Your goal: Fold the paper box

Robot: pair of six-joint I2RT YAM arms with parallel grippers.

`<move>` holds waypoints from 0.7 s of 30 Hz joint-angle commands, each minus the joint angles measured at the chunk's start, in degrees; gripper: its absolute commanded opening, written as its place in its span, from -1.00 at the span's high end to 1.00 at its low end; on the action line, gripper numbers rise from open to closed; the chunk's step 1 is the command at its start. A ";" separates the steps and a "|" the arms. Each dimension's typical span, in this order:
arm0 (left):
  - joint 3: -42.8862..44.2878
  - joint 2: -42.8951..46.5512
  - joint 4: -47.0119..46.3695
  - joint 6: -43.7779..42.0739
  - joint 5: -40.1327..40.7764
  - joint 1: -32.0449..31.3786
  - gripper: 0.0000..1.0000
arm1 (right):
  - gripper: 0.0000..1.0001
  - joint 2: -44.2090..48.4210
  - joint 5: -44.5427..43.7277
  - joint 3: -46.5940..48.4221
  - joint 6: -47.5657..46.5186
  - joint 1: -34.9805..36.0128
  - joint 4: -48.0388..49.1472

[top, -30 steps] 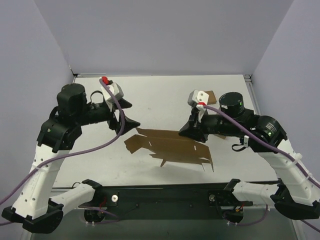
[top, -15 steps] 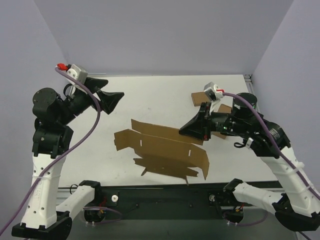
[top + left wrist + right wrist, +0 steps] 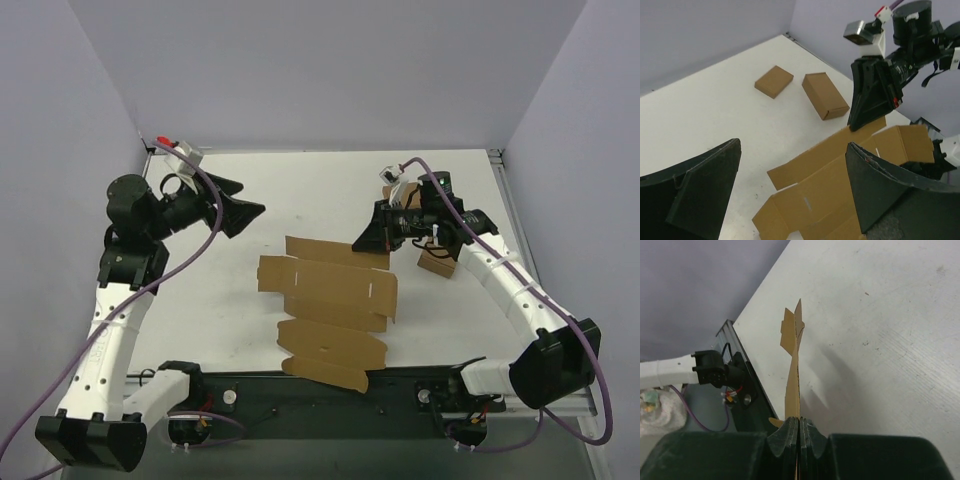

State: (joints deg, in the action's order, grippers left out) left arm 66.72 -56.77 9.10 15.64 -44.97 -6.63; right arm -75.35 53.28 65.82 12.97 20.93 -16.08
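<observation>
Paper box (image 3: 335,292) edge within right gripper (image 3: 367,243)

Bright, even light; soft shadows

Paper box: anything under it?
Right wrist view: only bare table and the sheet's shadow show beneath the raised paper box, which is pinched in the right fingers. From above, the sheet covers whatever lies directly below it.
</observation>
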 commanded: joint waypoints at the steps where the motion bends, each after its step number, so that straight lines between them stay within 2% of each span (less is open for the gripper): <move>1: -5.36 -1.84 -7.16 -0.34 -8.28 0.39 -0.90 | 1.00 1.26 1.83 -0.43 -11.90 -0.10 2.80; 7: -12.48 -8.26 -16.03 0.36 -13.03 0.39 -0.90 | 1.00 1.00 -1.59 -0.26 -19.29 -0.19 1.31; 12: -16.00 -14.67 -28.06 6.15 -17.15 0.22 -0.86 | 1.00 0.29 -1.25 0.45 -21.67 -0.19 0.17; 21: -16.01 -23.02 -28.45 4.49 -18.40 -3.20 -0.85 | 1.00 0.38 0.95 0.62 -22.11 -0.19 0.17</move>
State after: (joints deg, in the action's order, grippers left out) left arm 49.67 -77.30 -15.11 20.97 -60.53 -7.97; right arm -75.42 50.89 65.60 -6.46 20.97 -17.02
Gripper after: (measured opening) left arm 0.924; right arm 0.040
